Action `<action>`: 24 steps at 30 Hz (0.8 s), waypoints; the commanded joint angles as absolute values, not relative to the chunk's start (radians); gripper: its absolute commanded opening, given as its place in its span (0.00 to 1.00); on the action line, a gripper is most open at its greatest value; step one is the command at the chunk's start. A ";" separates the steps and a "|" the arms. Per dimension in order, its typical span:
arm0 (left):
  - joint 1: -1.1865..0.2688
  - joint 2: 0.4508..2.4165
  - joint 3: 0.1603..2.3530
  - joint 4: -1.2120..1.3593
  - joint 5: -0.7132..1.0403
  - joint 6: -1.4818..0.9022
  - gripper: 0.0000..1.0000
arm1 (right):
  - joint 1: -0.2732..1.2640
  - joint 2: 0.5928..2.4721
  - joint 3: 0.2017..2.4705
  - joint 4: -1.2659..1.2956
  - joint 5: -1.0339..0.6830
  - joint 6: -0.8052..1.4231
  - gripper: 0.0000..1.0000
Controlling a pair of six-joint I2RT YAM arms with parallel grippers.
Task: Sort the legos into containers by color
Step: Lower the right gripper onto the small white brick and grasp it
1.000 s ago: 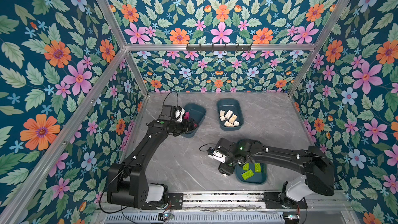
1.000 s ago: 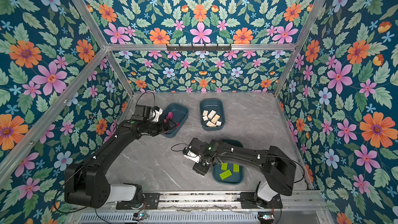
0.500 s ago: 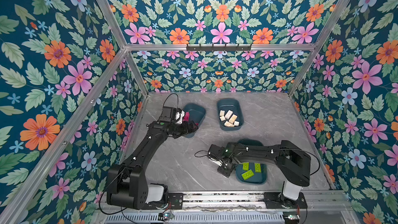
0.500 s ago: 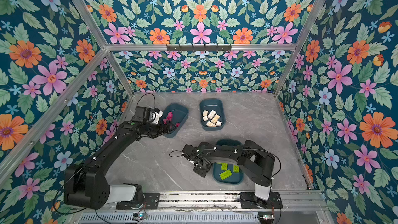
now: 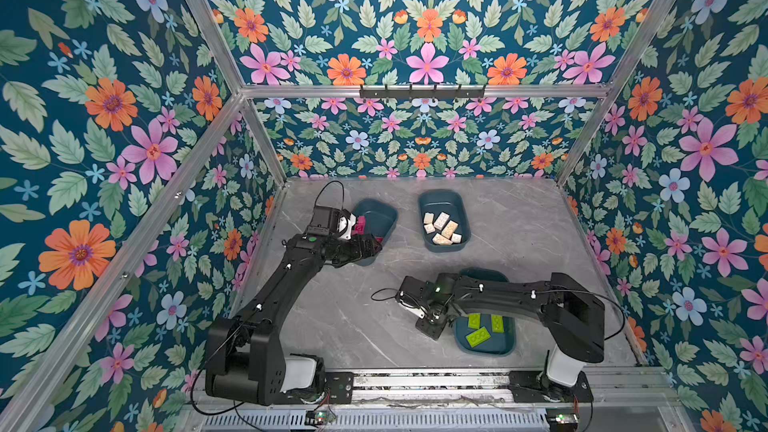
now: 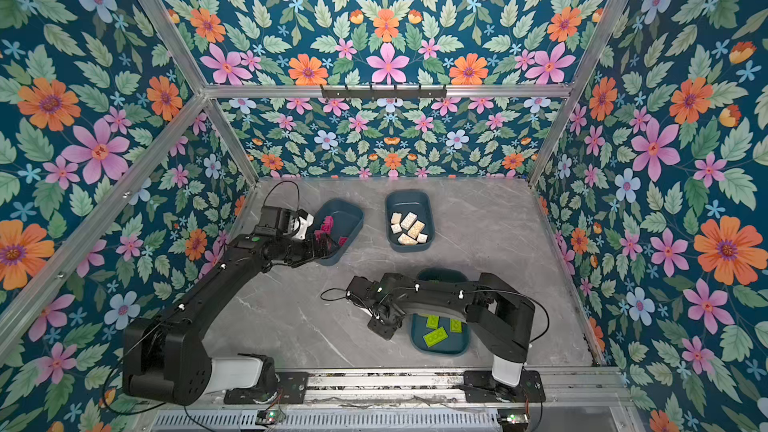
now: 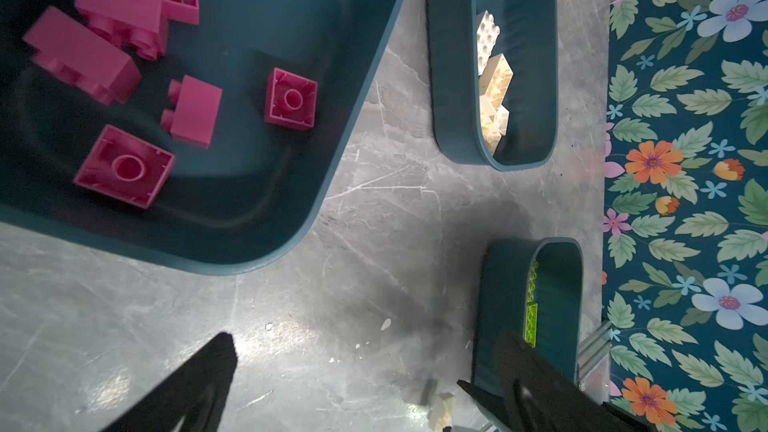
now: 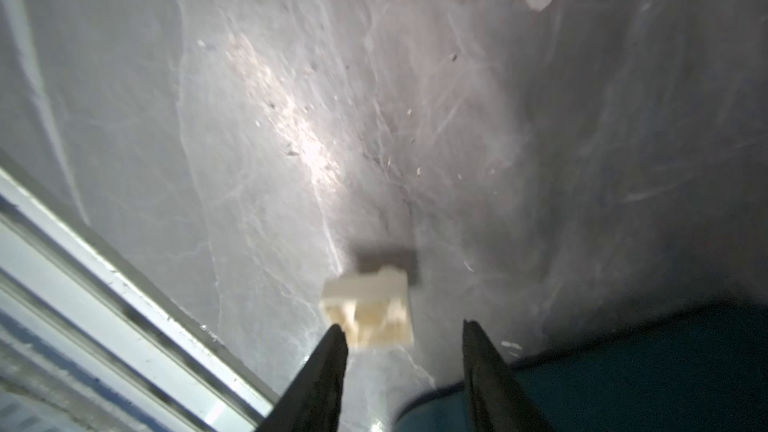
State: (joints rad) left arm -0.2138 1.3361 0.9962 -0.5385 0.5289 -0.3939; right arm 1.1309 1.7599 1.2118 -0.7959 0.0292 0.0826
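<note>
My right gripper [image 8: 401, 330] is low over the table beside the green container [image 5: 486, 347], jaws apart. A single cream lego [image 8: 368, 309] lies just off its fingertips, touched by neither; the brick also shows in the left wrist view [image 7: 441, 409]. In both top views the right gripper [image 6: 384, 328] hides that brick. My left gripper [image 5: 370, 245] stands wide open and empty at the near edge of the container [image 7: 291, 201] holding several pink legos [image 7: 124, 164]. The back container [image 5: 442, 201] holds several cream legos [image 5: 442, 228]. Green legos [image 5: 478, 336] lie in the front container.
The grey marble table [image 5: 340, 317] is walled by floral panels on three sides. An aluminium rail [image 5: 415, 382] with both arm bases runs along the front edge, close to the right gripper. The right arm lies over the green container's far half.
The right arm folded back and its gripper came down beside the green container, with the jaws narrowing. The left arm stayed at the pink container, still open.
</note>
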 commanded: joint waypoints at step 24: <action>-0.212 1.322 0.973 -0.540 0.513 -0.385 1.00 | 1.143 1.822 1.195 -0.702 -0.099 0.031 0.60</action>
